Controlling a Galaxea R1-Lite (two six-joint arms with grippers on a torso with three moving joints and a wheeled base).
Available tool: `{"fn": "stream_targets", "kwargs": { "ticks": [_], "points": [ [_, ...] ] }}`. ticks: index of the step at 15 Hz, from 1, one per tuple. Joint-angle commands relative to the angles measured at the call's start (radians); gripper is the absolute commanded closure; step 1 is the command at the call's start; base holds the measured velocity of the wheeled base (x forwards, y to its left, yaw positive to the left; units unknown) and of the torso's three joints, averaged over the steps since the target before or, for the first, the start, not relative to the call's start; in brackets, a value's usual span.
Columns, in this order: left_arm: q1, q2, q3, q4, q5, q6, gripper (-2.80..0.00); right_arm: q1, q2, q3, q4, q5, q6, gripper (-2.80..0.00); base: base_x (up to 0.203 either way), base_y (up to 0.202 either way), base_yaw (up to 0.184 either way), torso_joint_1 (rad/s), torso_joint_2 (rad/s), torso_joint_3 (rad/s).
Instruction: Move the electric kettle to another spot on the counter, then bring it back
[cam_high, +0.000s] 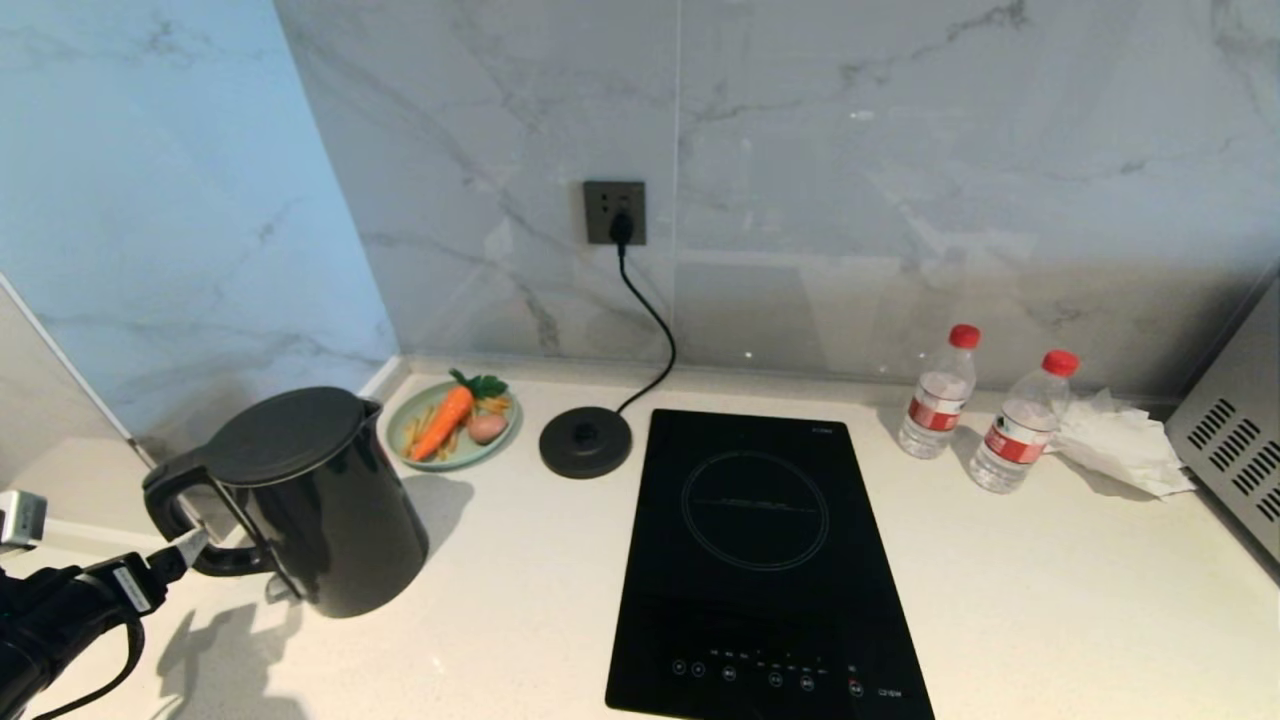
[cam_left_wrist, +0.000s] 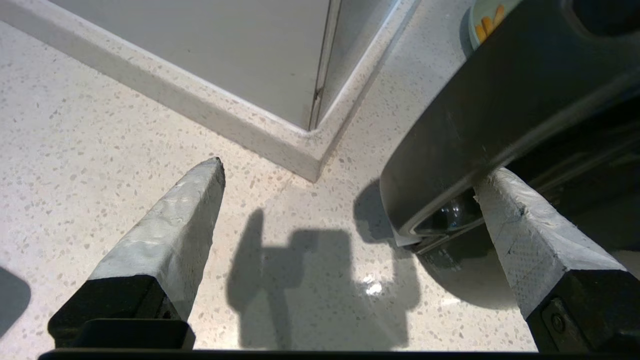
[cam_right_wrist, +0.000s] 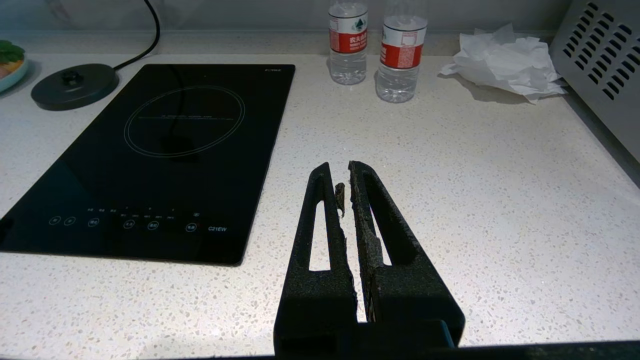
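The electric kettle (cam_high: 310, 500) stands near the counter's (cam_high: 1050, 600) left rear corner, off its base disc (cam_high: 586, 441). A plate (cam_high: 452, 425) sits behind it, the hob (cam_high: 760, 560) centrally, two bottles (cam_high: 940, 392) toward the right rear.

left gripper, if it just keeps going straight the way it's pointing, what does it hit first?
Most likely the electric kettle. The left gripper is open with one finger already at the handle, the other off to the side over bare counter. Beyond lies the wall corner. Depth is unclear.
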Motion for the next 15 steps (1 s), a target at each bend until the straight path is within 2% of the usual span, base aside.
{"fn": "stream_targets", "kwargs": {
  "ticks": [1, 7, 11, 15],
  "points": [
    [-0.006, -0.008, 0.014, -0.008, -0.003, -0.002, -2.80, 0.000, 0.000, 0.000, 0.000, -0.001, -0.001, 0.00, 0.000, 0.000, 0.000, 0.000, 0.00, 0.000],
    [0.000, -0.083, 0.079, -0.009, -0.040, -0.007, -2.80, 0.000, 0.000, -0.001, -0.001, -0.001, -0.001, 0.00, 0.000, 0.000, 0.000, 0.000, 0.00, 0.000],
    [0.100, -0.147, 0.082, -0.008, -0.152, -0.008, -2.80, 0.000, 0.000, 0.000, -0.001, -0.001, -0.001, 0.00, 0.000, 0.000, 0.000, 0.000, 0.00, 0.000],
    [0.195, -0.149, 0.038, -0.008, -0.185, -0.010, -2.80, 0.000, 0.000, 0.000, 0.000, -0.001, -0.001, 0.00, 0.000, 0.000, 0.000, 0.000, 0.00, 0.000]
  ]
}}
